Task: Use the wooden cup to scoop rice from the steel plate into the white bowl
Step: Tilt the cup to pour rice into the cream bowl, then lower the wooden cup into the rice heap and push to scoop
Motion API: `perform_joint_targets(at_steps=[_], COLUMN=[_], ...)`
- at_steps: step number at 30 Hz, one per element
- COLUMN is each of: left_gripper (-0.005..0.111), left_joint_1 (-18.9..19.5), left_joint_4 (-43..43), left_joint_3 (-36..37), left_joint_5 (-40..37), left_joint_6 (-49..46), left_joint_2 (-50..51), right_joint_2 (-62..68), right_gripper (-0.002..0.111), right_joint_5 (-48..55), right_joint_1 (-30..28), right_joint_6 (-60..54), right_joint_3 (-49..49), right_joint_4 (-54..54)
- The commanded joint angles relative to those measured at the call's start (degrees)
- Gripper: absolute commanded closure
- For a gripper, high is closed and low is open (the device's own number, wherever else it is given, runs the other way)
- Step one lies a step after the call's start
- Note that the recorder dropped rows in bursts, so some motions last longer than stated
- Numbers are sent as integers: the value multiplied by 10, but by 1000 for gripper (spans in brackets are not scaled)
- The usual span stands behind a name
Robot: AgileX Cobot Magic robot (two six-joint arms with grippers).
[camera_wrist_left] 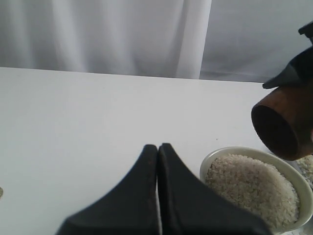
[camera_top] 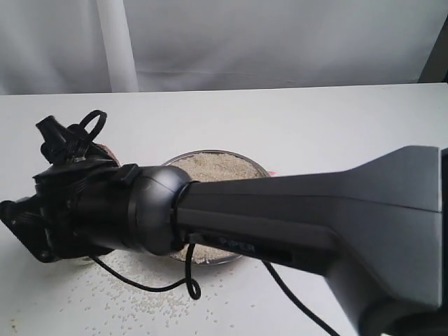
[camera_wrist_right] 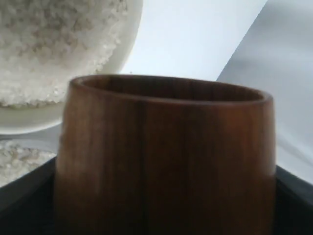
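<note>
Risks as I judge them: my right arm [camera_top: 294,210] stretches across the table [camera_top: 336,119] over the plate [camera_top: 260,168], so a careless swing could clip it. The bowl [camera_wrist_left: 208,164] is already heaped with rice [camera_wrist_left: 252,188], so further pouring may overflow. The arm reaches past the middle. The right gripper [camera_wrist_right: 161,215] clamps the cup [camera_wrist_left: 282,122], tipped sideways near the bowl's rim. The left gripper [camera_wrist_left: 157,152] sits closed and empty nearby. Loose grains [camera_top: 140,297] dot the table.
</note>
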State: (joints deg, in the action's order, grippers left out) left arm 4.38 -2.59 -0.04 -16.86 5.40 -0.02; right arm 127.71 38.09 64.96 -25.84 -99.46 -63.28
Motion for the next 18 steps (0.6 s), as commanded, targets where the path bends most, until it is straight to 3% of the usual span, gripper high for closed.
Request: perform_joint_targets(at_steps=[1, 10, 18], left_gripper=[107, 107, 107], left_joint_1=[-4, -4, -4], left_joint_4=[1, 1, 1], left_joint_3=[0, 0, 0], left_joint_5=[6, 6, 6], left_joint_6=[1, 1, 1], left_joint_2=[0, 0, 0], right_joint_2=[-50, -160, -147], right_gripper=[108, 108, 108], right_joint_5=[9, 10, 27], right_joint_1=[-16, -81, -158], right_joint_6=[76, 83, 79], right_joint_3=[6, 151, 195], right_joint_4=[42, 48, 40])
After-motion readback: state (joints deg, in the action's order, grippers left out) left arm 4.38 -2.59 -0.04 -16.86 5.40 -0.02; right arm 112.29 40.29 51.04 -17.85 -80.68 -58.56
